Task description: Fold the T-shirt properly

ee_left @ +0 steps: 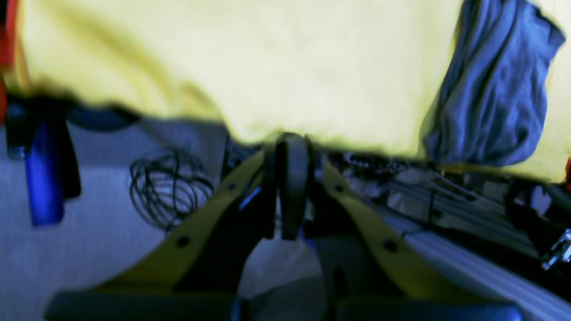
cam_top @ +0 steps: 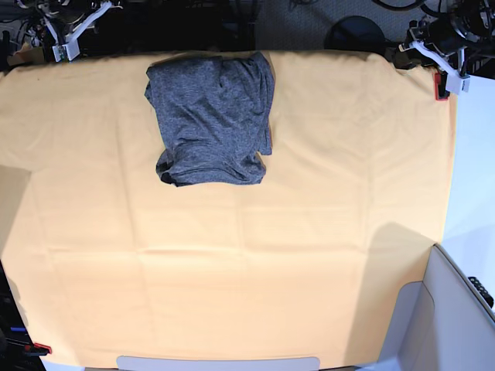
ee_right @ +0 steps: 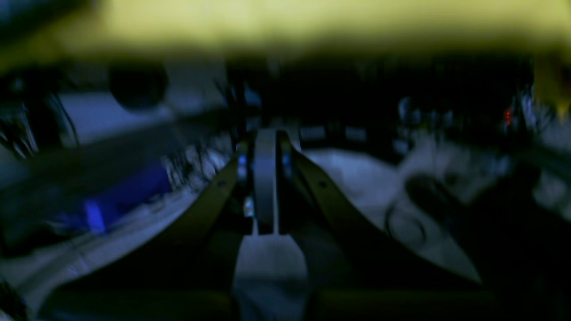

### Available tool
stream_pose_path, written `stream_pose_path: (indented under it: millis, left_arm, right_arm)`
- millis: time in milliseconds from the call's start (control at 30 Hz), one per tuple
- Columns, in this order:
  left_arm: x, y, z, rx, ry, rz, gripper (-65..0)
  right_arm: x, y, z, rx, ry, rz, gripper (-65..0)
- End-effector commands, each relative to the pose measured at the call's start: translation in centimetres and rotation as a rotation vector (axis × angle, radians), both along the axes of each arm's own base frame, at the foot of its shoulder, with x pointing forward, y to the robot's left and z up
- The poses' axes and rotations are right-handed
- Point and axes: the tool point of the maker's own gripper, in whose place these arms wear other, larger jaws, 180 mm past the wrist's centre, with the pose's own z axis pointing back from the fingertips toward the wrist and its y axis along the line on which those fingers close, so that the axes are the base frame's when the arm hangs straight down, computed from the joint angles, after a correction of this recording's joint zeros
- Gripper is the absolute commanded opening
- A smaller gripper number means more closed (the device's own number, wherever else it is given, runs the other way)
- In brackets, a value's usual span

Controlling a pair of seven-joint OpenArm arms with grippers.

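Note:
The T-shirt (cam_top: 213,116) lies folded into a compact dark grey rectangle on the yellow-orange table cloth (cam_top: 247,255), near the table's far edge and left of centre. The left wrist view shows it as a bluish-grey bundle (ee_left: 495,89) at the upper right, well away from my left gripper (ee_left: 292,147). That gripper is shut on nothing and hangs off the cloth's edge. My right gripper (ee_right: 265,142) is also shut and empty, below the blurred yellow cloth edge (ee_right: 285,22); the shirt is out of that view.
Both arms sit beyond the table's far corners, the right arm (cam_top: 73,35) at the base view's top left and the left arm (cam_top: 441,54) at its top right. A coil of black cable (ee_left: 169,191) lies on the floor. A grey bin (cam_top: 452,317) stands at the near right.

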Motion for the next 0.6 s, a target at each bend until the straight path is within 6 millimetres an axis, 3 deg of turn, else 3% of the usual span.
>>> stream_pose_path:
  millis: [0,100,167,300,400,567]
  left_arm:
    - [-1.0,0.1,0.3,-0.005,0.025,-0.006,-65.0]
    - [-3.1,-0.3,-1.1,-0.037,0.111,0.003,-65.0]
    - [-4.5,-0.9,-3.2,-0.094,0.185,0.021,-65.0]
    - [-8.7,-2.0,-9.5,-0.223,0.376,0.128,-65.0]
    - [-10.2,-2.9,-15.0,-0.274,0.478,0.233,-65.0]
    - [-11.0,-1.8,-21.9,-0.182,0.559,0.354,-65.0]
  right_arm:
    - [-0.8,0.7,0.0,0.0,0.018,0.033,-65.0]
    - [-3.2,1.3,-2.2,-0.059,0.128,0.113,-65.0]
    - [-4.8,1.7,-4.7,-0.095,0.215,0.174,-65.0]
    - [-6.4,2.7,-10.6,-0.118,0.374,0.23,-65.0]
    - [-7.1,4.0,-15.4,-0.063,0.423,0.216,-65.0]
    - [-7.9,7.1,-22.0,0.074,0.383,0.151,-65.0]
